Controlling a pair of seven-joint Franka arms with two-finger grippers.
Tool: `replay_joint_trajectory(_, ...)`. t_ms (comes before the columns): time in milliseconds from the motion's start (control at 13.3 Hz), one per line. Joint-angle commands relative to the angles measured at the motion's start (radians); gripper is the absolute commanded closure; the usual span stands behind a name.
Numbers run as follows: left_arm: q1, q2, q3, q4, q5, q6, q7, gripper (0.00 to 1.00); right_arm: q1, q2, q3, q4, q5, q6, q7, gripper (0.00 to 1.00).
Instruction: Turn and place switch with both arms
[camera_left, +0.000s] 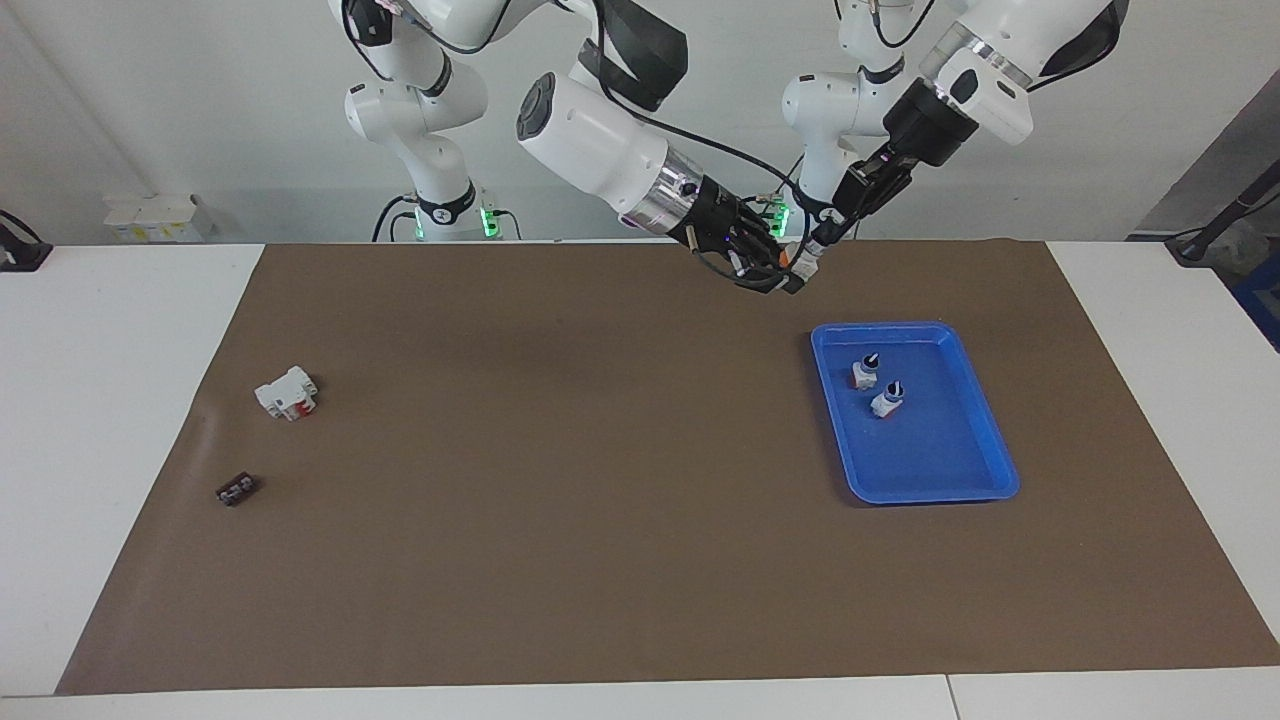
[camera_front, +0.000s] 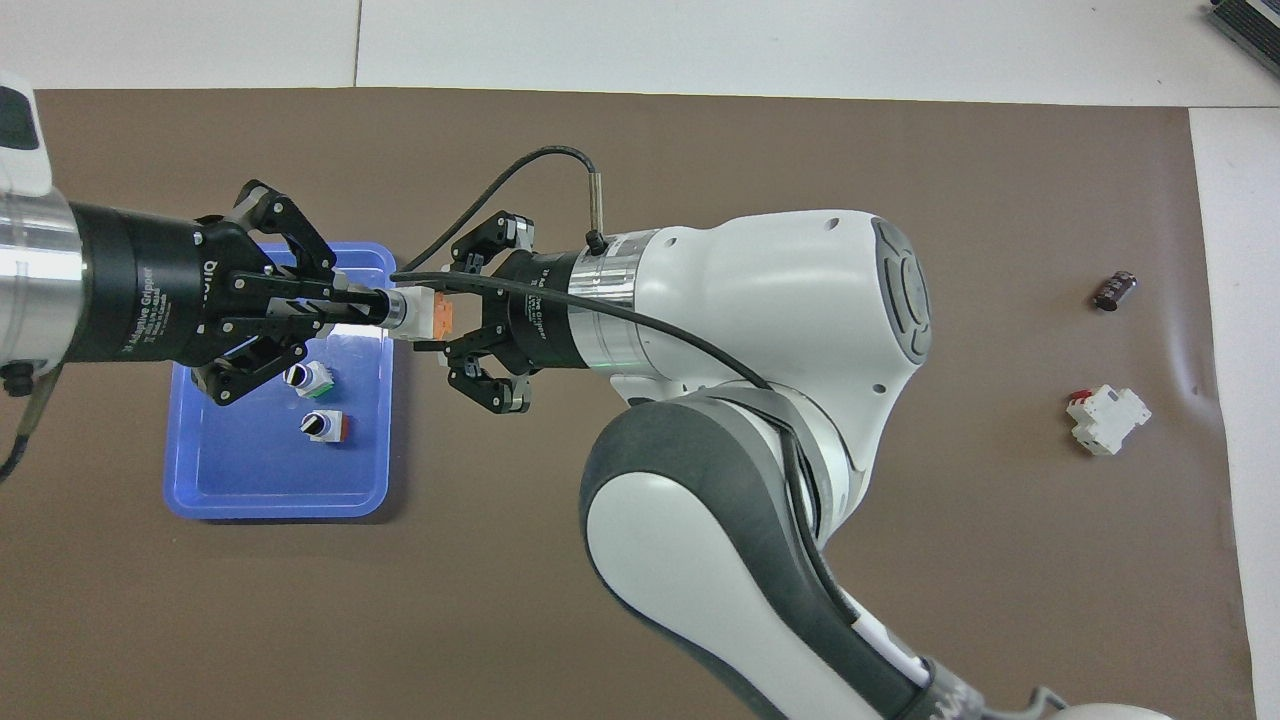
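Over the brown mat (camera_left: 600, 500), both pincers, left (camera_front: 345, 305) and right (camera_front: 455, 325), clasp the switch (camera_front: 425, 312).

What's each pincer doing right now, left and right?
Left pincer: shut on the switch's black knob end, held in the air.
Right pincer: at the switch's orange end, fingers spread around it; grip cannot be told.

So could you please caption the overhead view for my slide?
Left gripper and right gripper meet on the switch over the blue tray.
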Motion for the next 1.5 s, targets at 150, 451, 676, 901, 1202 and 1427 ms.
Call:
replay_joint_trajectory(150,-0.015,-0.015,-0.022,0.003,-0.058,-0.027,-0.218,1.0,-0.001,0.013,0.01,0.003,0.007,0.023,0.022,1.0)
replay_joint_trajectory(451,-0.013,-0.015,-0.019,0.003,-0.047,-0.023,-0.289,1.0,-0.001,0.011,0.01,-0.001,0.007,0.023,0.023,1.0)
replay_joint_trajectory(676,-0.013,-0.015,-0.019,0.003,-0.025,-0.04,-0.349,1.0,-0.004,0.008,0.01,-0.001,0.007,0.014,0.023,1.0)
replay_joint_trajectory(901,-0.016,-0.017,-0.022,0.0,0.02,-0.046,-0.352,1.0,-0.004,0.008,0.008,-0.003,0.007,0.011,0.023,1.0)
replay_joint_trajectory(1202,-0.016,-0.018,-0.024,-0.001,0.071,-0.072,-0.352,1.0,-0.001,-0.012,0.002,-0.015,-0.071,-0.005,0.02,0.0)
replay_joint_trajectory(1427,-0.016,-0.027,-0.027,-0.018,0.158,-0.072,-0.349,1.0,-0.012,-0.019,-0.003,-0.02,-0.1,-0.003,-0.001,0.0)
